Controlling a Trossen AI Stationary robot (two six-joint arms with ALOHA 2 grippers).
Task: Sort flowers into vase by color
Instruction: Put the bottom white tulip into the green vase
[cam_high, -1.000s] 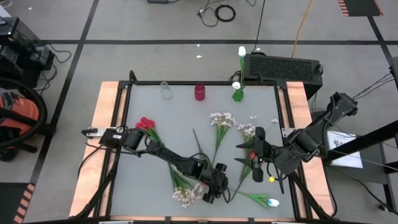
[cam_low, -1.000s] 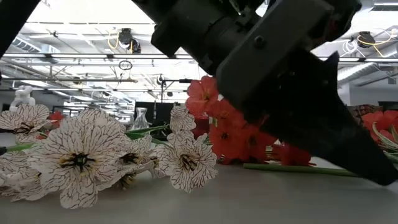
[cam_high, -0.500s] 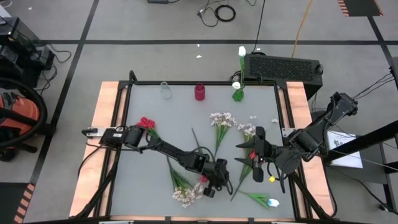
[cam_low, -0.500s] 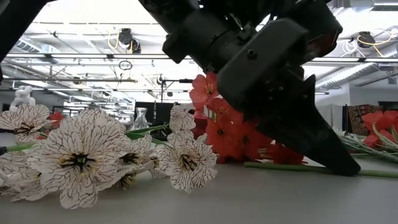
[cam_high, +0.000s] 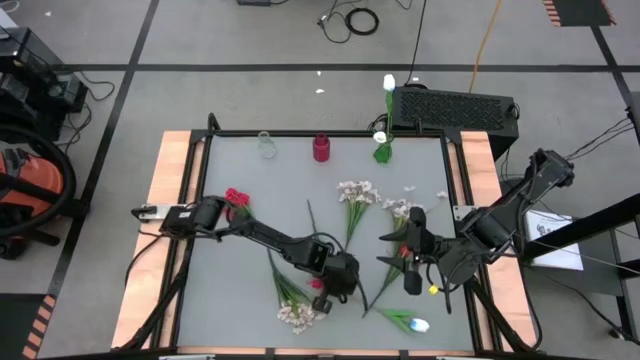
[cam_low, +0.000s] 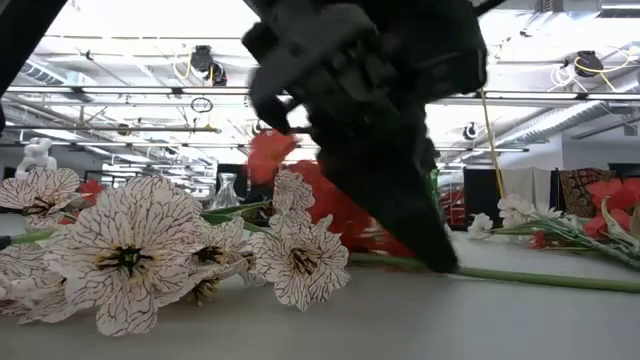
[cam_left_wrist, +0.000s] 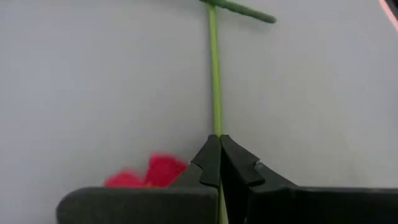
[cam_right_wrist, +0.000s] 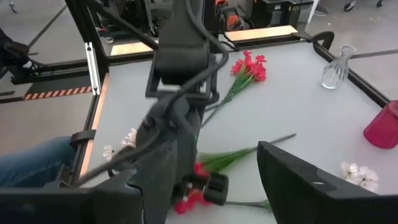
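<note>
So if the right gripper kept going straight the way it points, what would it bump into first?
Probably the left arm's dark gripper, shut on a red-bloomed green stem right ahead of the open right gripper; depth is uncertain.

Matt grey table (cam_high: 250, 260) with wood edges; clear glass vase (cam_high: 266, 145); glossy pink vase (cam_high: 321, 148).

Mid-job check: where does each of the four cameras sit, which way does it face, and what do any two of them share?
High view: above the table, looking straight down; both arms show, left gripper and right gripper.
Low view: at table-top height, looking level across; pale veined blossoms up close, the left arm above them.
Left wrist view: on the left wrist; its fingers shut on a green stem.
Right wrist view: on the right wrist; its open fingers frame the left arm.
Shared: the red bloom shows in the high and left wrist views.
</note>
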